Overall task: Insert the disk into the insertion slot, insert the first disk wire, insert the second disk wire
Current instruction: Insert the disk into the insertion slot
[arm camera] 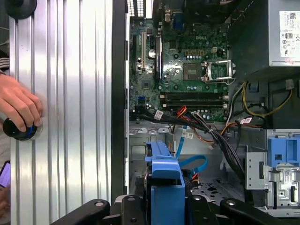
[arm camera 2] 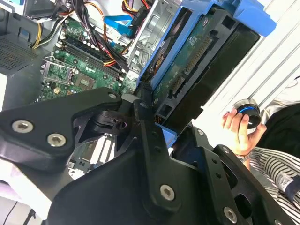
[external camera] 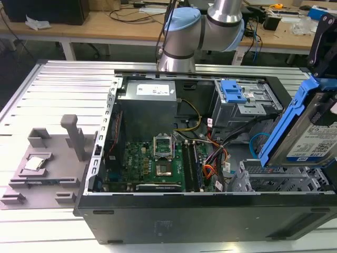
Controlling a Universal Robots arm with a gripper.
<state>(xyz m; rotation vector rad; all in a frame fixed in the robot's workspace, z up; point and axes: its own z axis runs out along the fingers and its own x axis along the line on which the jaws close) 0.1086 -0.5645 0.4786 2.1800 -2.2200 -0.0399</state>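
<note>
The disk (external camera: 311, 133), a silver drive with a white-and-blue label in a bright blue carrier, hangs tilted on edge above the case's near corner, at the exterior view's right. My gripper (external camera: 322, 74) is shut on its upper end. Just below lies the insertion slot (external camera: 276, 182), a light grey perforated cage, with the disk's lower edge close above it. In the first wrist view the blue carrier (arm camera: 164, 183) sits between my black fingers (arm camera: 133, 208), over the grey bay (arm camera: 140, 152). In the second wrist view the disk's underside (arm camera 2: 197, 61) faces the camera.
The open computer case holds a green motherboard (external camera: 158, 163), a power supply (external camera: 147, 103) and a larger grey cage with a blue clip (external camera: 234, 92). A loose blue cable (arm camera: 194, 161) and bundled wires lie beside the bay. A person's hand (arm camera: 18, 105) rests on a black knob on the table.
</note>
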